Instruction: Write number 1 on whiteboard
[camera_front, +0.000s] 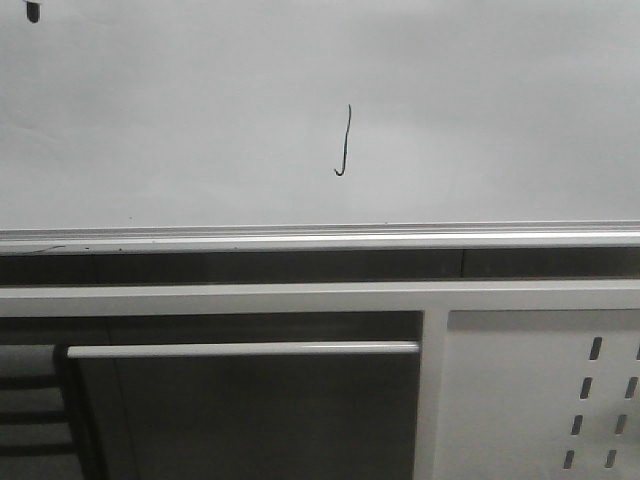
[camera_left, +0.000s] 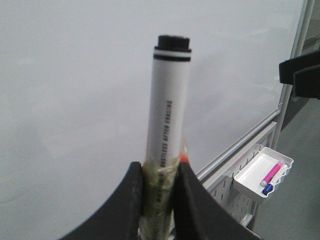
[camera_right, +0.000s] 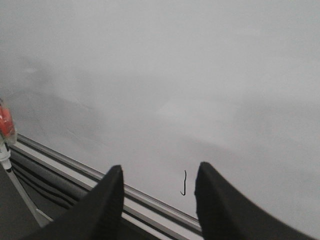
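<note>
- Large pale grey-white glossy whiteboard (camera_front: 200, 120): fills upper part of front view; silver metal rail (camera_front: 300, 238) along lower edge.
- Thin black marker stroke, number 1 (camera_front: 344, 142): on board approx. centre, slightly right of middle, above rail w/ a gap; nearly vertical, small hook to left at lower end. Also seen in right wrist view (camera_right: 184, 183), between the two fingers' outlines.
- Left gripper (camera_left: 159, 192): black fingers clamped on white cylindrical marker w/ black cap end (camera_left: 169, 105); cap end points up, away from board; yellowish tape wrap at grip zone. Tip-to-board contact: can't tell.
- Right gripper (camera_right: 159, 192): black fingers apart, nothing between them; faces board near the stroke.
- White perforated metal panel (camera_front: 540, 400): below board, lower right in front view.
- Small white plastic tray (camera_left: 260, 172): hung on perforated panel below the rail, left wrist view; holds pink marker (camera_left: 272, 173) & a blue-capped item (camera_left: 267, 188).
- Small dark mark (camera_front: 33, 11): top left corner of front view; identity unclear.
</note>
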